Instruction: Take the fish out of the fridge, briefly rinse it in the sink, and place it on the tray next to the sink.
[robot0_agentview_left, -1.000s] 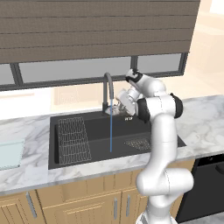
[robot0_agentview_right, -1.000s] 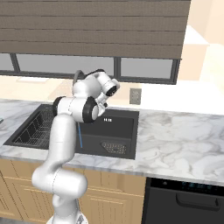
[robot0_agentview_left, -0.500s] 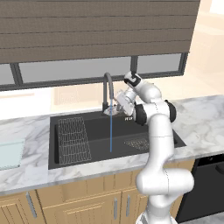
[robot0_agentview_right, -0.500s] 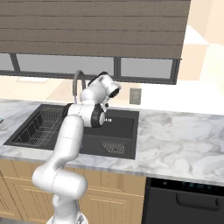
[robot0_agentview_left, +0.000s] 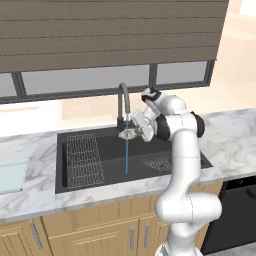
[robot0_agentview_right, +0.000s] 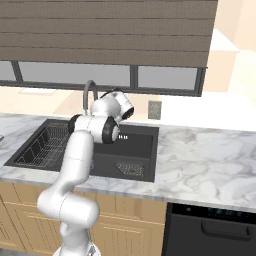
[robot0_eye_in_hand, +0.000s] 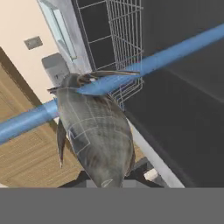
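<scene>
The fish (robot0_eye_in_hand: 98, 135) is held in the pincer (robot0_agentview_left: 134, 131) under the running water (robot0_agentview_left: 126, 155) over the sink (robot0_agentview_left: 115, 172); placing on the tray (robot0_agentview_left: 11, 176) is left.

Fish over the sink, under the tap.
The fish (robot0_agentview_left: 129, 133) hangs above the sink (robot0_agentview_left: 112, 162) (wire rack (robot0_agentview_left: 84, 160) inside, left); the tray (robot0_agentview_left: 11, 176) lies on the counter (robot0_agentview_left: 235, 140) farther left.

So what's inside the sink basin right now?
Inside the sink a wire grid rack lies at the left and a drain strainer at the right. The water stream falls between them, past the fish in the gripper. The arm covers the right wall.
</scene>
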